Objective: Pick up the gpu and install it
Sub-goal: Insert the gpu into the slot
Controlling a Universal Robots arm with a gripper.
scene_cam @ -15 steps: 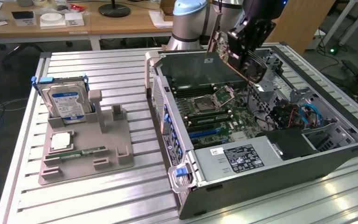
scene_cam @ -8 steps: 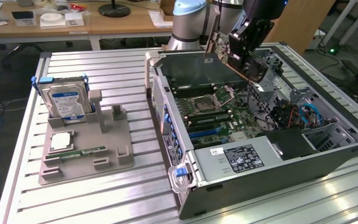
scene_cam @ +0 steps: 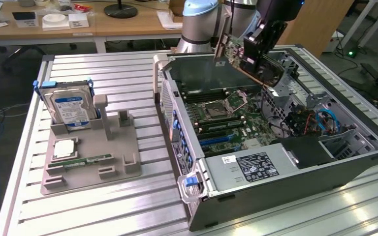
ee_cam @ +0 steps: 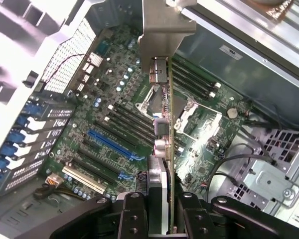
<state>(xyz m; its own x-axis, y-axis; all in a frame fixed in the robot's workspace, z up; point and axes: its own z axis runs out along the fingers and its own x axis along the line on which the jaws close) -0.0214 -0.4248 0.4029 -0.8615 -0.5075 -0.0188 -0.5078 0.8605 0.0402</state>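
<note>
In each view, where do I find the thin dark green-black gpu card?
Exterior view: thin dark green-black gpu card, tilted, above the open grey computer case.
Wrist view: the card edge-on over the green motherboard, clamped in the black hand.
Shared landmark: the long blue motherboard slot.

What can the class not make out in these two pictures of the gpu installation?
- Wrist view: faces of the gpu, seen edge-on.
- Wrist view: part of the motherboard behind the hand, covered by it.
- Exterior view: hard drive label text, too small.
</note>
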